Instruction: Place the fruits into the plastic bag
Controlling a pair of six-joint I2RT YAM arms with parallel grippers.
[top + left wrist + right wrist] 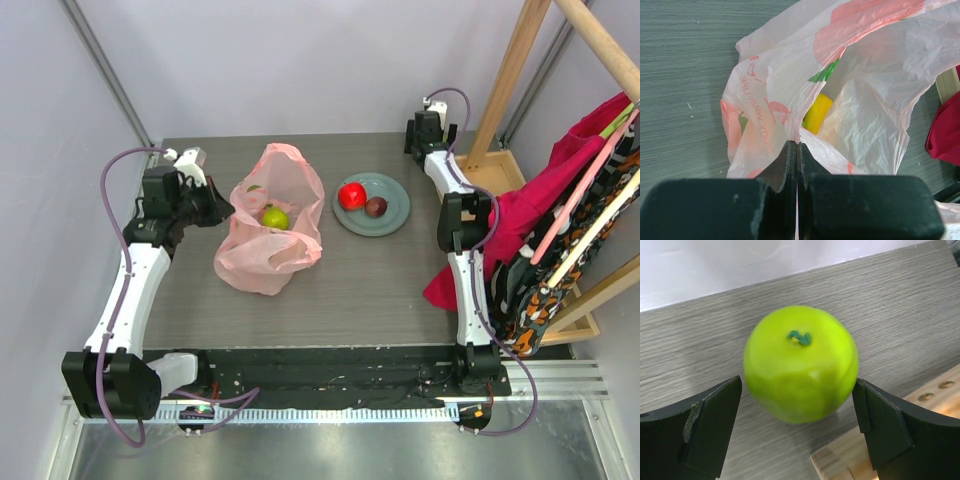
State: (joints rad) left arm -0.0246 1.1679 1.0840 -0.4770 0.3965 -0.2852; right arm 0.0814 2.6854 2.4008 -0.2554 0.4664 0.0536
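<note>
Judging by sight, two fruits (275, 217) are bagged, three left. The plastic bag (262, 262) is pinched by the closed left pincer (796, 150), a green apple (800, 355) framed by the wide right pincer (796, 387).

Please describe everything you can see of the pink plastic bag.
The plastic bag is thin, translucent pink film with peach-red prints and some lettering, strongly crinkled. It lies on the table, left of the grey plate, with its mouth open. The left gripper has its fingers shut on the bag's edge. A yellow-green fruit sits inside.
</note>
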